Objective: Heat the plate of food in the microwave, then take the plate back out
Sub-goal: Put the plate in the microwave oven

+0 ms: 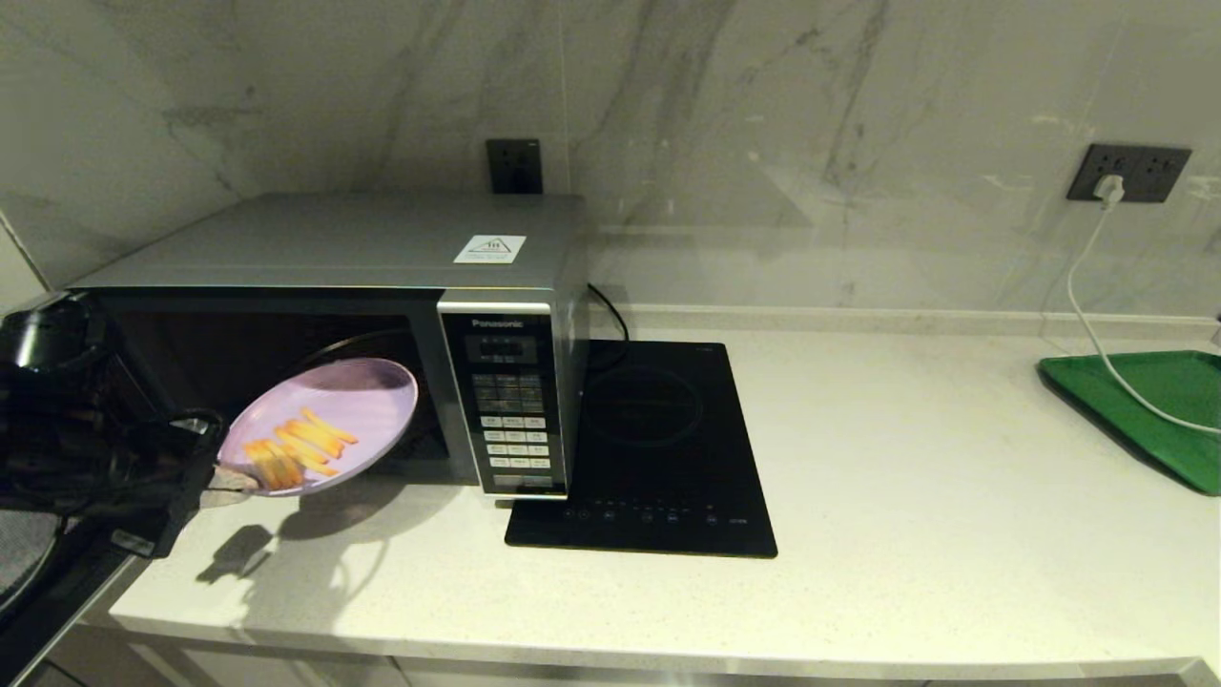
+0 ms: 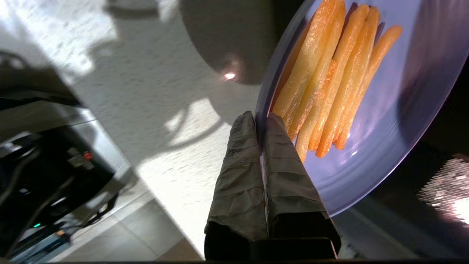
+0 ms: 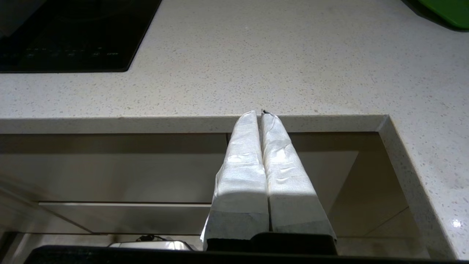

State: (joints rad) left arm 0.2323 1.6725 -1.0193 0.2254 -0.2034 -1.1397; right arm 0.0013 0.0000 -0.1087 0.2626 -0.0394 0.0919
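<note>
Plate (image 1: pixel 329 420): round, pale lilac plastic, smooth and faintly glossy, low rim; tilted, held in the air just in front of the microwave's open cavity, above the counter's near left corner, casting a round shadow below. Fries (image 1: pixel 298 447): a few thin orange-yellow sticks, waxy-looking, lying side by side toward the plate's lower edge, close to the grip. Left gripper (image 2: pixel 261 119): two long tapered fingers (image 2: pixel 240 172) wrapped in crinkled grey tape, pressed together on the plate's near rim, one finger under it and one over; the plate extends away from the fingertips toward the microwave. Right gripper (image 3: pixel 261 113): same taped fingers, pale here, closed together on nothing, parked low before the counter's front edge, well apart from the plate. Counter (image 1: pixel 906 496): off-white stone with fine speckles, flat, square-edged. Cooktop (image 1: pixel 649 448): flat black glass slab, rectangular, just right of the microwave. Microwave (image 1: pixel 382 248): large silver-grey metal box, dark interior, black keypad panel with pale buttons, white triangle sticker on top. Tray (image 1: pixel 1145 410): green, rectangular, raised rim, at the far right, crossed by a white cable (image 1: pixel 1083 296). Wall (image 1: pixel 763 143): polished grey-veined marble.
</note>
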